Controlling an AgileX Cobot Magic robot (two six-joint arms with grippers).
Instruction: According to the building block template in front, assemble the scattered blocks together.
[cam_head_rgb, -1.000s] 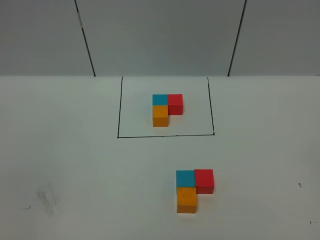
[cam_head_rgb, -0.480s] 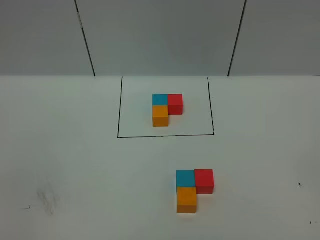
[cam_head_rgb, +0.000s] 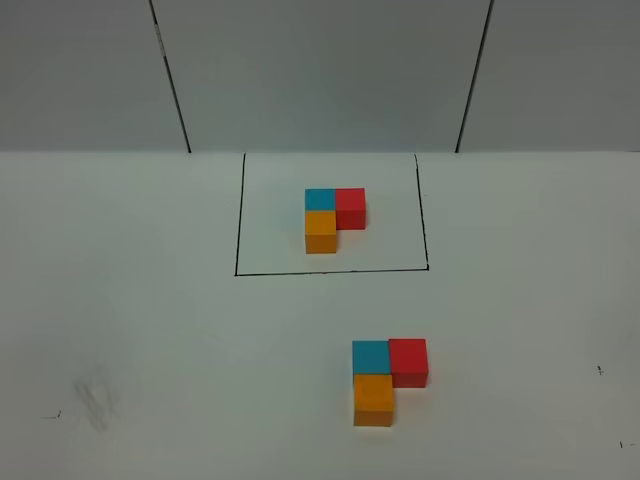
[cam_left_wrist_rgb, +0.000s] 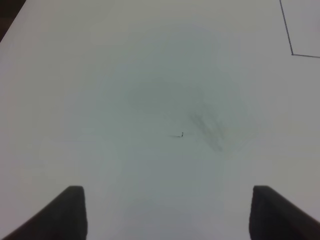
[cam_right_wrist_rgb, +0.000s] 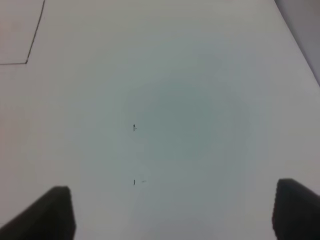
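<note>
My building block template (cam_head_rgb: 334, 217) shows blue, red and orange inside a thin black outline; the scattered blocks (cam_head_rgb: 386, 376) match, sky-blue, red, orange, on a white surface (cam_head_rgb: 150, 330) with grey smudges.

Very little of the robot shows. In the left wrist view, the left end effector (cam_left_wrist_rgb: 167, 212) appears only as two dark, matte fingertips (cam_left_wrist_rgb: 70, 212), nearly black, each a blunt block with a flat top, slightly rounded corners and a sloping outer edge. In the right wrist view, the right end effector (cam_right_wrist_rgb: 172, 212) shows the same pair of dark, blunt-topped fingertips (cam_right_wrist_rgb: 55, 212), softer in focus. No cables, screws or markings can be made out. The high exterior view shows no part of either arm.
</note>
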